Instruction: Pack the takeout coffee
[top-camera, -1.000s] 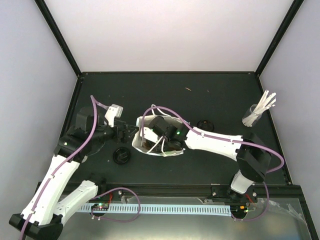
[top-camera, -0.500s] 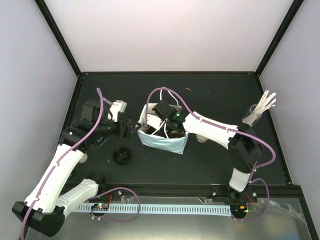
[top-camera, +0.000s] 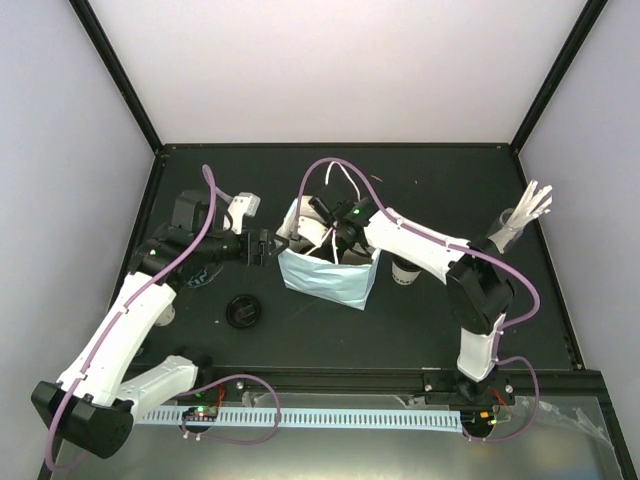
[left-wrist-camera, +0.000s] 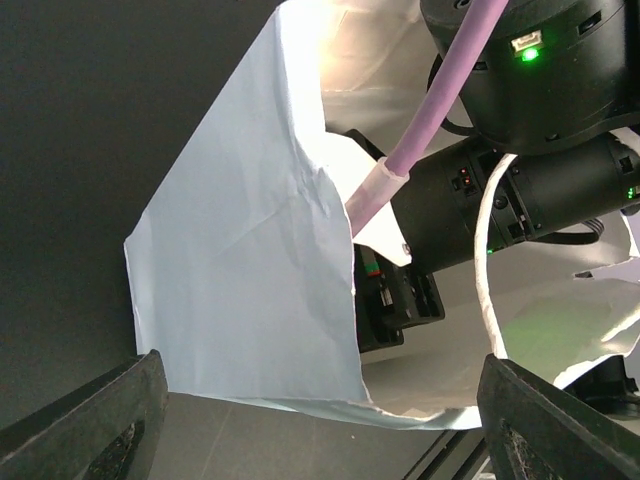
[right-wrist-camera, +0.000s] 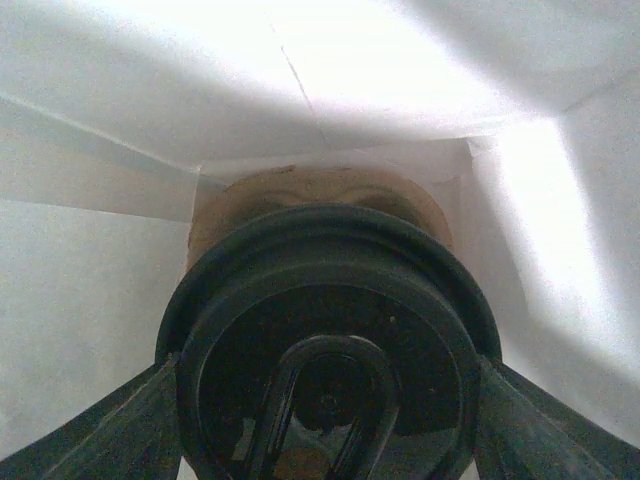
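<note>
The light-blue paper bag (top-camera: 330, 277) stands upright mid-table. My right gripper (right-wrist-camera: 325, 400) reaches down into it and is shut on a takeout coffee cup, its fingers (right-wrist-camera: 100, 430) pressed against both sides of the black lid (right-wrist-camera: 330, 330). Beneath the cup, at the bottom of the bag, shows the brown pulp carrier (right-wrist-camera: 300, 192). My left gripper (top-camera: 267, 246) stands open at the bag's left side, with the bag's edge (left-wrist-camera: 250, 270) lying between its wide jaws. A second cream cup (top-camera: 405, 270) stands just right of the bag.
A loose black lid (top-camera: 243, 311) lies on the table in front of the left arm. The clear glass of white sticks (top-camera: 512, 225) stands at the far right. The right arm's purple cable (top-camera: 325, 175) arches over the bag.
The bag has gone from tilted to upright and shifted slightly back. The right gripper has gone deeper into it with the cup. The left gripper has followed the bag's left edge.
</note>
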